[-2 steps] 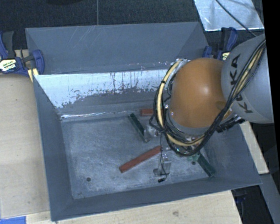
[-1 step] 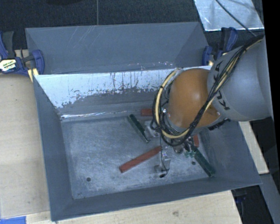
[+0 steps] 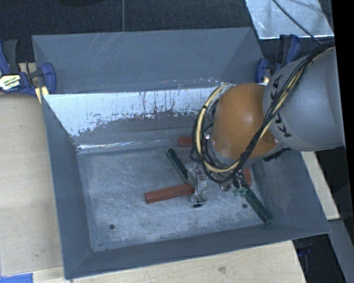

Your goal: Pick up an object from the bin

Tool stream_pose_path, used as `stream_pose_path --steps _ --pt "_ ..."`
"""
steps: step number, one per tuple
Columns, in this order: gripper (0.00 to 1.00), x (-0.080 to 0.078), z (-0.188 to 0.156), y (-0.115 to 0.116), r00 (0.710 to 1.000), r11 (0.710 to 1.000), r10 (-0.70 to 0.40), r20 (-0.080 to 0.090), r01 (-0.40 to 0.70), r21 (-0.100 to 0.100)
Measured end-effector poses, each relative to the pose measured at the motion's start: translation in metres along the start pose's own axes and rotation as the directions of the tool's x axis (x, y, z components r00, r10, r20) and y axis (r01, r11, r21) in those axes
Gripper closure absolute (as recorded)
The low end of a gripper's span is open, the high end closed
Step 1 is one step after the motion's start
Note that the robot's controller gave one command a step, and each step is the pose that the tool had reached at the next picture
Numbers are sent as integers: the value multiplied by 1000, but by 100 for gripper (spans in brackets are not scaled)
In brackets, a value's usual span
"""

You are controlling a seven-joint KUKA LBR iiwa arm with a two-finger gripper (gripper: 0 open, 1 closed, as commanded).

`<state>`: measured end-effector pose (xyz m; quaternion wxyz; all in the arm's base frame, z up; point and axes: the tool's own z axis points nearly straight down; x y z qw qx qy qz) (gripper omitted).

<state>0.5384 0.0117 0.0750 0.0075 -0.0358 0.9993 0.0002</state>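
Observation:
My gripper (image 3: 199, 192) is down near the bin floor, right of the middle. It sits at the right end of a flat reddish-brown stick (image 3: 167, 194) that lies almost level on the floor; whether it touches the stick I cannot tell. A dark green stick (image 3: 177, 163) lies slanted just above and to the left of the gripper, its lower end hidden behind the gripper.
A second dark green stick (image 3: 256, 205) lies slanted by the right wall, partly under the arm. A small orange-red piece (image 3: 184, 142) rests near the back wall, and a red bit (image 3: 248, 176) peeks out under the wrist's cables.

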Motion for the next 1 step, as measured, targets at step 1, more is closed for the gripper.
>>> stream_pose_path --steps 1 --pt "100 18 -161 -26 967 967 -255 -5 255 0"
